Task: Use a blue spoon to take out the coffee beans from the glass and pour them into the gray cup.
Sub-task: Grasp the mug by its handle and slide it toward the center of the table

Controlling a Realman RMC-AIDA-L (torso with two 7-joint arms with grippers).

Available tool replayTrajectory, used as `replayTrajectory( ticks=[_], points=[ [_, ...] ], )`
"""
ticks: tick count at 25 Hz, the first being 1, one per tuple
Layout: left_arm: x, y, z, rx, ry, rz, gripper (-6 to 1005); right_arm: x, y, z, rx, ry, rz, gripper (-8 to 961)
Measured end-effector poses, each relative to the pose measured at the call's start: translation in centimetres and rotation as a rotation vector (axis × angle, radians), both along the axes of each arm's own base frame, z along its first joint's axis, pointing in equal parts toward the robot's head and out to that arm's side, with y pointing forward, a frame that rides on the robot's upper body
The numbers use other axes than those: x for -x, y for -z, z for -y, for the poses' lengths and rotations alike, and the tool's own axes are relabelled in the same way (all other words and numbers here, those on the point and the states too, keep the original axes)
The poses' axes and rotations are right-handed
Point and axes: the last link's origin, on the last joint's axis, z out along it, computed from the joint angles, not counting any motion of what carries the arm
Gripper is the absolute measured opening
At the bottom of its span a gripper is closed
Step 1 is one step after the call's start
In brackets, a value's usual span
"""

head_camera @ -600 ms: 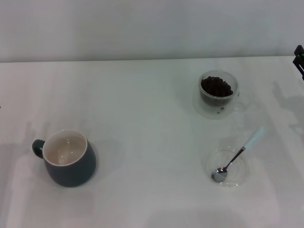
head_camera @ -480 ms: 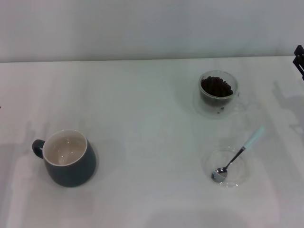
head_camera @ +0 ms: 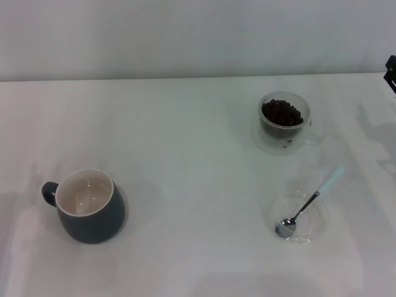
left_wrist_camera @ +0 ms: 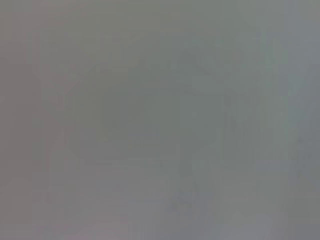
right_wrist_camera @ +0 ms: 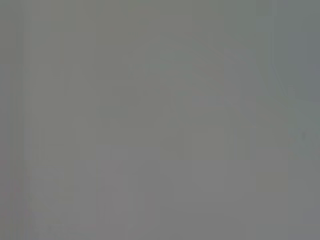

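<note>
The blue spoon (head_camera: 307, 205) lies with its metal bowl in a flat clear saucer (head_camera: 296, 218) at the front right, its pale handle pointing away to the right. Behind it stands the glass (head_camera: 284, 122) holding a heap of dark coffee beans (head_camera: 282, 112). The gray cup (head_camera: 88, 206) sits at the front left, its cream inside bare and its handle to the left. Only a dark tip of my right gripper (head_camera: 391, 69) shows at the right edge, far from the spoon. My left gripper is out of view. Both wrist views show only a blank grey surface.
The white table (head_camera: 185, 142) stretches between the cup and the glass. A pale wall runs along its far edge.
The dark part of my right arm has drawn slightly further out past the right edge. The cup, glass and spoon have not moved.
</note>
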Motion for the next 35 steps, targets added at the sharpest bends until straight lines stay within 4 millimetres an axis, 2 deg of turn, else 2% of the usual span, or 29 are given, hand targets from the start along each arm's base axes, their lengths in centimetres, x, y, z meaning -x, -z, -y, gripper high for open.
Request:
replayTrajectory(
  ticks=[2, 8, 13, 17, 19, 23, 27, 35],
  points=[
    [0.3, 0.0, 0.7, -0.003, -0.003, 0.0, 866, 0.2, -0.2, -0.2, -0.004, -0.006, 0.0, 816],
    [1.3, 0.1, 5.6, 0.046, 0.04, -0.057, 862, 0.6, -0.4, -0.9, -0.006, -0.02, 0.009, 817],
    [2.7, -0.6, 9.7, 0.125, 0.09, -0.182, 860, 1.1, -0.1, -2.1, 0.019, -0.004, 0.013, 817],
    [3.8, -1.2, 11.4, 0.202, 0.107, -0.264, 860, 1.0, 0.0, -2.2, 0.029, 0.009, 0.013, 817],
    [4.3, -1.6, 11.3, 0.226, 0.101, -0.279, 860, 0.8, 0.0, -2.1, 0.029, 0.013, 0.013, 817],
    [4.6, -1.7, 9.7, 0.282, 0.114, -0.306, 861, 0.5, 0.2, -1.8, 0.032, 0.022, 0.012, 816],
    [4.5, -1.0, 7.2, 0.355, 0.127, -0.342, 861, 0.2, 0.3, -1.4, 0.033, 0.032, 0.009, 816],
    [4.6, 0.1, 5.0, 0.435, 0.11, -0.379, 860, -0.2, 0.3, -0.8, 0.028, 0.04, -0.002, 816]
  ],
)
